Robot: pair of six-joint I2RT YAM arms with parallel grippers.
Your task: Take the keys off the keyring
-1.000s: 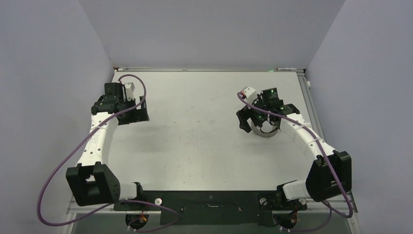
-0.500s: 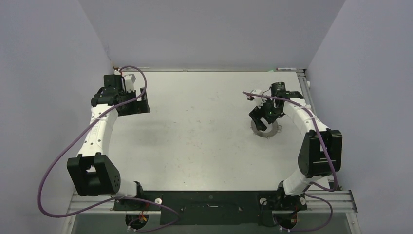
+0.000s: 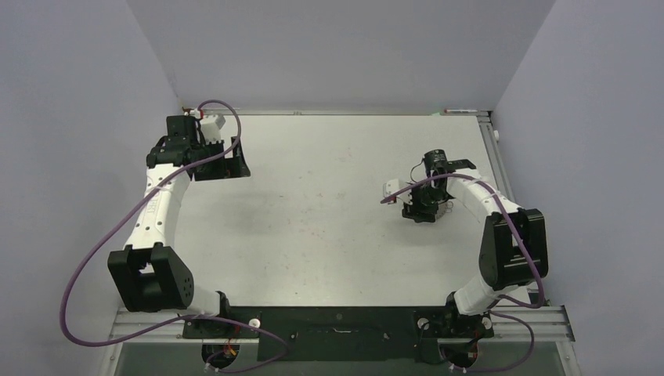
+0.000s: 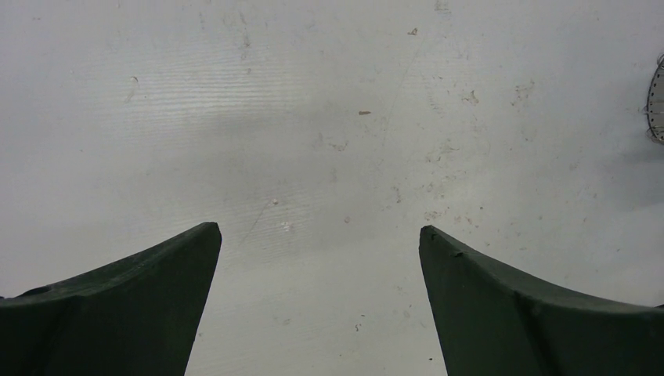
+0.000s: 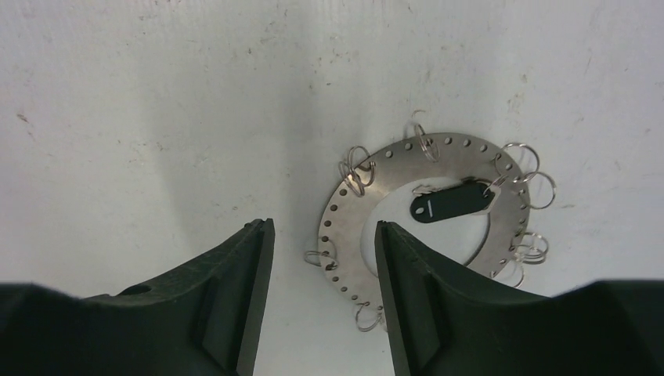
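The keyring (image 5: 454, 160) is a flat grey perforated ring lying on the table, with several small wire loops (image 5: 356, 171) round its rim. A black oblong tag (image 5: 452, 204) lies in its central hole, hooked to one loop. I cannot tell any silvery keys apart from the loops. My right gripper (image 5: 322, 235) is open just above the table, its fingers on either side of the ring's left rim and touching nothing. In the top view it (image 3: 417, 213) hides most of the ring. My left gripper (image 3: 227, 168) is open and empty at the far left.
The enclosure's grey walls stand round the white table (image 3: 313, 196). The left wrist view shows bare scuffed table between my open left gripper (image 4: 319, 229) and the ring's edge (image 4: 656, 102) at the far right of that view.
My right wrist has turned and come down over the keyring, and the fingers now straddle its rim. My left gripper has shifted slightly toward the back wall.
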